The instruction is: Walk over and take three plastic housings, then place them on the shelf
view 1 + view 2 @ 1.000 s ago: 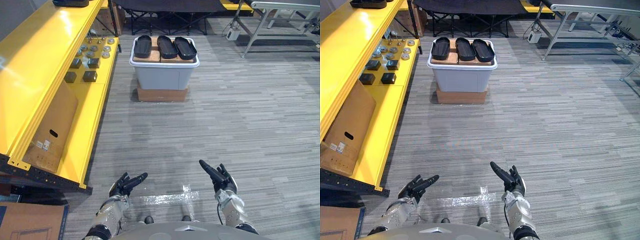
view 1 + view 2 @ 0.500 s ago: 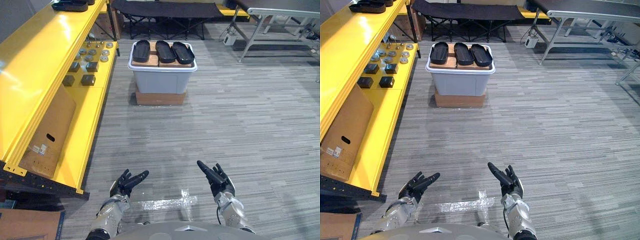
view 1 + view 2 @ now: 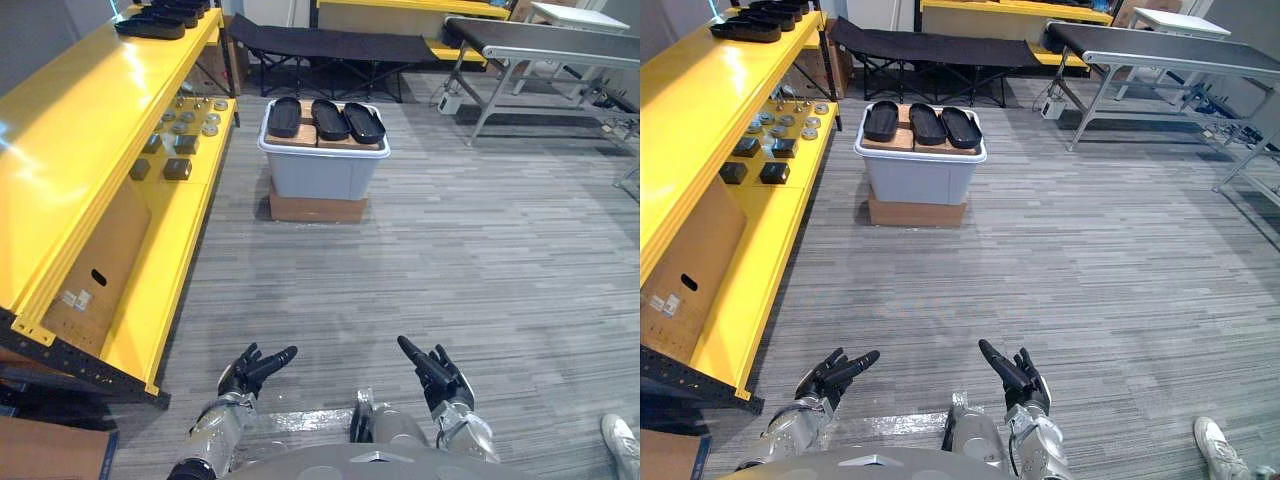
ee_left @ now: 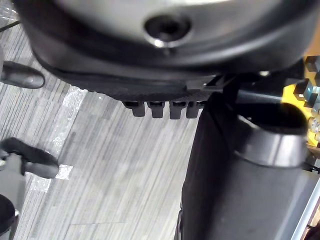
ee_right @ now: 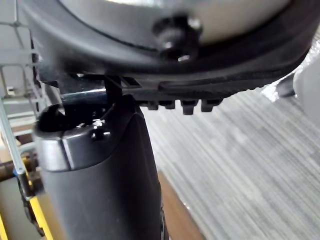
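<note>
Three black oblong plastic housings (image 3: 325,119) lie side by side on cardboard sheets atop a grey bin (image 3: 323,170), which stands on a flat cardboard box on the floor far ahead of me. More black housings (image 3: 165,20) rest on the top of the yellow shelf (image 3: 70,130) along my left. My left hand (image 3: 252,368) hangs low near my body, fingers straight and holding nothing. My right hand (image 3: 436,371) is held low at my right, also open and empty. Both hands are far from the bin.
Small black blocks and metal discs (image 3: 180,125) sit on the shelf's lower level, beside a leaning cardboard sheet (image 3: 95,270). A black cot (image 3: 330,45) stands behind the bin, a grey conveyor table (image 3: 540,40) at the far right. A person's white shoe (image 3: 622,440) shows at lower right.
The camera has moved: the bin now sits a little farther off and more of the room's back shows. A person's shoe has come into view. Both hands stay low and open.
</note>
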### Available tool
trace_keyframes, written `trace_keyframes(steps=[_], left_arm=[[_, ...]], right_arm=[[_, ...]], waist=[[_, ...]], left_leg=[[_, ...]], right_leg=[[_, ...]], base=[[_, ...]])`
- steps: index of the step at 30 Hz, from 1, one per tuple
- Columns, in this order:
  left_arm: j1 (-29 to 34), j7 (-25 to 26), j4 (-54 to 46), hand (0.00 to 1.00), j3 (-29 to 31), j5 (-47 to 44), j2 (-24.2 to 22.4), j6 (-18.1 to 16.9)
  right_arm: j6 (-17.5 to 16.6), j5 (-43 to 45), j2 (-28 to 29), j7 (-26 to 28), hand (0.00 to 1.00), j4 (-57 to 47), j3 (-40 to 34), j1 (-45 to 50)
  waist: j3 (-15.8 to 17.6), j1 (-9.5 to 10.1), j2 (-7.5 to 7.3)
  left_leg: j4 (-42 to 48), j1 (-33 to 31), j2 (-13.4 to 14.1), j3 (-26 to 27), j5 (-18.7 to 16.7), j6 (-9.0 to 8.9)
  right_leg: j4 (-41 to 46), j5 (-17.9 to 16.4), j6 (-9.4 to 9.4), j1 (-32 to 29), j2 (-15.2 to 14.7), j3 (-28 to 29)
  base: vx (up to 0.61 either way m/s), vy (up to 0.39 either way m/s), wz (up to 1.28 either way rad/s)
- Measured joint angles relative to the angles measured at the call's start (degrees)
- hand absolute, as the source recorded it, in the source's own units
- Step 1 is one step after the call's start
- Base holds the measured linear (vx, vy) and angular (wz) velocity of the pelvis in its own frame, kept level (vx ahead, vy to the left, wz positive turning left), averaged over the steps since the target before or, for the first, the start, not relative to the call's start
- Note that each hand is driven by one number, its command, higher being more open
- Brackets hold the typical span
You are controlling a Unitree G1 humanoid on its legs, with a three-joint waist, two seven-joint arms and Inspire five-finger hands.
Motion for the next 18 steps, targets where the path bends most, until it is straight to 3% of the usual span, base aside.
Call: trace_keyframes(steps=[1, 2, 3, 6, 7, 8, 9, 10, 12, 15, 17, 18], left_arm=[[-0.04, -0.05, 0.00, 1.00, -0.01, 0.09, 0.56, 0.00], [-0.05, -0.04, 0.00, 1.00, -0.01, 0.18, 0.56, 0.02], [-0.09, 0.12, 0.05, 1.00, -0.02, 2.21, 0.56, 0.17], [-0.06, 0.82, 0.71, 1.00, -0.08, 4.56, -0.19, 1.71], [-0.39, 0.87, 2.95, 1.00, 0.00, 4.56, -0.53, 2.20], [-1.22, 1.29, 5.19, 1.00, 0.17, 4.56, -0.86, 2.86], [-1.24, 1.60, 6.33, 1.00, 0.33, 4.57, -1.18, 3.29], [-1.14, 1.89, 8.08, 1.00, 1.53, 4.51, -2.09, 3.59], [-1.37, 1.56, 7.64, 1.00, 3.89, 4.57, -2.36, 3.18], [-1.33, 0.67, 6.87, 1.00, 4.55, 4.50, -2.54, 0.50], [-1.28, 0.55, 5.97, 1.00, 4.53, 4.12, -2.91, -1.29], [-0.86, 0.52, 4.57, 1.00, 4.36, 3.92, -3.38, -1.75]], right_arm=[[0.36, -0.24, -0.01, 0.64, 1.00, 0.04, -0.09, 0.53], [0.50, -0.22, -0.04, 0.86, 1.00, 0.07, -0.20, 0.70], [0.88, -0.18, -0.32, 0.98, 1.00, 0.37, -0.44, 0.75], [2.30, -0.15, -1.79, 1.19, 1.00, 0.79, -0.72, 0.67], [2.80, -0.10, -2.59, 1.23, 1.00, 1.65, -0.83, -0.44], [3.19, -0.30, -3.30, 1.35, 1.00, 2.73, -0.56, -1.38], [3.21, -0.33, -3.61, 1.44, 1.00, 2.86, -0.48, -2.16], [3.20, -1.59, -3.97, 1.48, 1.00, 3.11, -0.53, -2.27], [3.17, -2.38, -4.77, 1.49, 1.00, 3.34, -0.12, -2.53], [3.12, -2.56, -5.12, 1.45, 1.00, 2.88, 0.46, -5.86], [2.96, -4.15, -5.28, 1.37, 1.00, 2.03, 1.22, -7.03], [2.49, -4.67, -5.92, 1.32, 1.00, 1.68, 2.34, -6.77]], waist=[[0.35, -0.06, -1.14], [0.45, -0.07, -1.49], [0.35, -0.12, -1.11], [-2.06, -0.31, 2.06], [-2.26, -0.07, 3.38], [-1.98, -0.18, 3.97], [-1.69, -0.08, 4.51], [-1.07, -0.08, 5.10], [-0.86, 0.67, 4.99], [-0.04, 2.89, 5.54], [1.47, 3.13, 5.62], [2.68, 3.10, 6.14]], left_leg=[[1.57, 0.74, -0.06, -0.57, -1.89, -1.66], [2.31, 1.16, 0.02, -1.00, -3.08, -1.90], [4.28, 1.33, 1.37, -1.76, -5.38, -3.21], [5.98, 1.96, 7.12, -2.92, -7.85, -6.68], [13.14, -0.56, 8.71, -4.05, -7.54, -7.32], [24.86, -5.51, 10.33, -4.80, -4.94, -8.25], [30.55, -7.73, 11.32, -4.79, -4.75, -8.08], [36.88, -10.13, 11.55, -5.06, -5.22, -7.92], [37.33, -13.88, 8.93, -5.02, -6.28, -6.94], [25.28, -21.25, 3.01, -4.65, -5.46, -5.40], [12.68, -24.05, 0.43, -5.14, 1.16, -6.14], [4.26, -24.16, 0.07, -5.30, 6.52, -7.13]], right_leg=[[-3.60, 2.25, 0.12, 0.06, -0.10, 1.55], [-3.92, 2.50, -0.29, 0.27, -0.14, 2.46], [-2.04, 5.28, -3.77, -0.16, 0.79, 2.73], [2.62, 4.53, -6.61, -0.76, 5.06, 0.68], [2.23, 3.83, -8.19, 0.15, 6.81, 0.37], [0.60, 3.11, -9.38, 2.69, 7.98, 0.37], [-0.67, 3.16, -9.36, 4.72, 8.57, 0.31], [-2.85, 2.75, -10.68, 9.30, 9.61, 0.49], [-4.46, 1.56, -12.40, 13.70, 9.87, 1.33], [-6.55, 0.38, -13.21, 17.25, 9.24, 5.95], [-7.11, -1.19, -11.95, 19.90, 8.17, 7.73], [-7.65, -2.53, -11.19, 22.41, 8.45, 8.38]], base=[[0.23, -0.201, 0.12], [0.29, -0.254, 0.21], [0.34, -0.276, 0.26], [0.43, -0.275, 0.24], [0.48, -0.269, 0.09], [0.47, -0.264, 0.01], [0.48, -0.239, 0.01], [0.58, -0.236, 0.02], [0.46, -0.125, -0.27], [0.37, 0.001, -0.74], [0.38, 0.093, -0.54], [0.34, 0.133, -0.23]])
